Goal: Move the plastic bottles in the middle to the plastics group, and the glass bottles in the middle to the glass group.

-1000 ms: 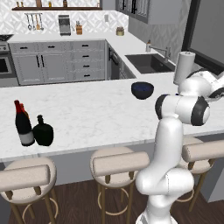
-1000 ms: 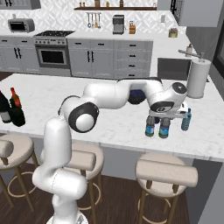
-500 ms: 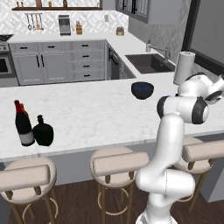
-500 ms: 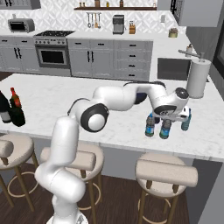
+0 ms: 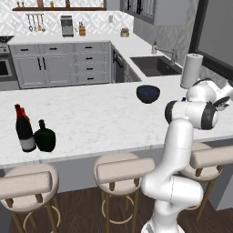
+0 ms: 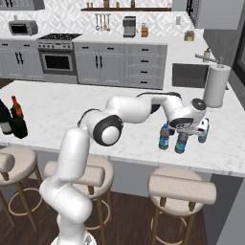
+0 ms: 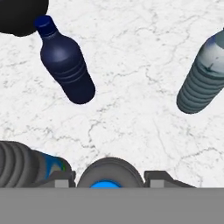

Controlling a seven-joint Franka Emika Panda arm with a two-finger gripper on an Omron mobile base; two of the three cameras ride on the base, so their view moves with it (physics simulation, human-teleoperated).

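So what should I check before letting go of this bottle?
1. Held water bottle sits between the tips of the gripper: ok.
2. Its base rests on the counter: cannot tell.
3. Dark-blue bottle and teal bottle stand close by: ok.
4. Other water bottle upright beside it: ok.
5. Squat black bottle next to the wine bottles: ok.

My arm rises from lower left of the right base view, elbow bent, forearm reaching right across frame centre. Wrist turned down, gripper pointing straight down at centre right. In the hand view my jaws sit at bottom centre, closed on a water bottle's body.
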